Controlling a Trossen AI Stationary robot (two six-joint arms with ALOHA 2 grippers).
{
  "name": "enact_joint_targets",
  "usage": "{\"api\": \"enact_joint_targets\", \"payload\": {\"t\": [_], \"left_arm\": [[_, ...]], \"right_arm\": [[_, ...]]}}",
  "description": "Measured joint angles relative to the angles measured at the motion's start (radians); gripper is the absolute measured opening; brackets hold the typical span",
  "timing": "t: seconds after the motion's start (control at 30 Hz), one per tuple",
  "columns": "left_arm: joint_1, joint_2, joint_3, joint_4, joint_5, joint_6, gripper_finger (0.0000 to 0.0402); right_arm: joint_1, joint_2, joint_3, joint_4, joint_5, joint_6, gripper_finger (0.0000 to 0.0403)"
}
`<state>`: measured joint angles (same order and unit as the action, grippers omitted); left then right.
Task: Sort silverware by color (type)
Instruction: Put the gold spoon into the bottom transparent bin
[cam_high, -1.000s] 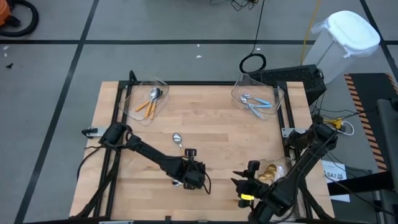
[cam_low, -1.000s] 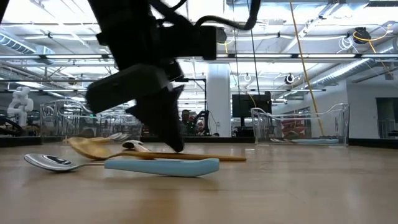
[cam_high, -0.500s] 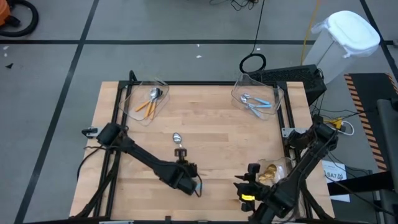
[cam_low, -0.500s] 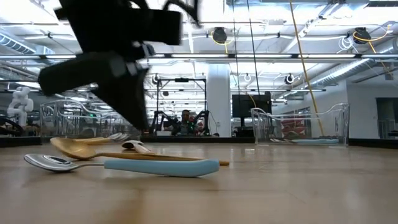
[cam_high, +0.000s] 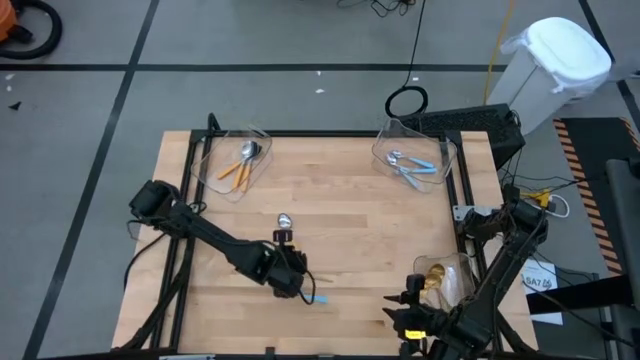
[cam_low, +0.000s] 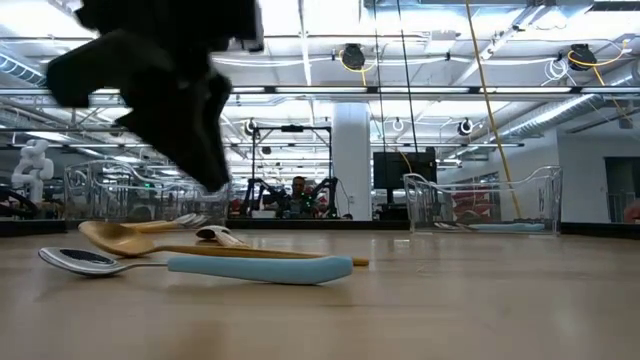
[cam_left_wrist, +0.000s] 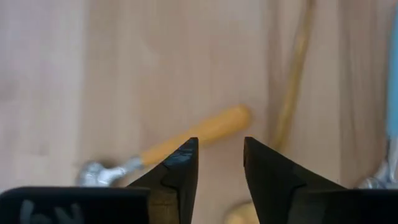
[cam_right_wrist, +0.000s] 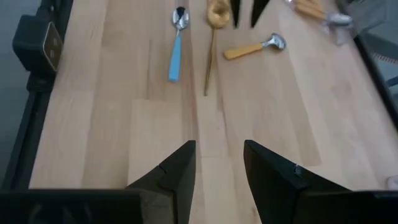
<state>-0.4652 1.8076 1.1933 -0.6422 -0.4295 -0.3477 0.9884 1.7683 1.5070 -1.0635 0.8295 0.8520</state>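
Three spoons lie flat on the wooden table (cam_high: 350, 215). They are a blue-handled one (cam_right_wrist: 176, 45) nearest the front edge, an all-gold one (cam_right_wrist: 213, 34) beside it, and an orange-handled one (cam_left_wrist: 189, 138) farther back. My left gripper (cam_left_wrist: 219, 155) hovers open above them, over the gap between the gold spoon's handle (cam_left_wrist: 293, 74) and the orange handle, touching nothing. In the low view the left gripper (cam_low: 205, 165) hangs clear of the blue spoon (cam_low: 200, 265) and the gold spoon (cam_low: 170, 243). My right gripper (cam_right_wrist: 219, 158) waits open near the front right corner (cam_high: 408, 315).
A clear bin (cam_high: 238, 160) at the far left holds orange-handled spoons. One at the far right (cam_high: 415, 160) holds blue-handled spoons, and a third (cam_high: 445, 280) at the right edge holds gold ones. Bare wood lies between the bins.
My left gripper has risen off the gold spoon and drawn back toward the table's left edge. The gold spoon slid a little toward the left along the table, then lay still. My right gripper has drifted toward the near right corner.
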Motion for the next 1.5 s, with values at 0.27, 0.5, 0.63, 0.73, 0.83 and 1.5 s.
{"api": "enact_joint_targets", "payload": {"t": [0.27,0.5,0.63,0.73,0.83,1.5], "left_arm": [[-0.018,0.008,-0.023,0.011,0.097,-0.032,0.0129],[-0.033,0.05,-0.025,0.034,0.099,-0.059,0.0129],[-0.045,0.079,-0.023,0.041,0.1,-0.099,0.0129],[-0.05,0.097,-0.023,0.028,0.098,-0.107,0.0129],[-0.055,0.106,-0.023,0.014,0.058,-0.108,0.0129],[-0.04,0.149,-0.016,0.042,0.063,-0.087,0.0009]], "right_arm": [[0.044,0.004,0.0,0.008,0.028,0.027,0.0132],[0.073,0.06,0.0,0.02,0.058,0.034,0.0132],[0.081,0.082,0.0,0.024,0.059,0.034,0.0132],[0.085,0.088,0.0,0.031,0.064,0.034,0.0132],[0.085,0.09,0.0,0.035,0.066,0.033,0.0132],[0.084,0.09,0.0,0.044,0.086,0.103,0.0132]]}}
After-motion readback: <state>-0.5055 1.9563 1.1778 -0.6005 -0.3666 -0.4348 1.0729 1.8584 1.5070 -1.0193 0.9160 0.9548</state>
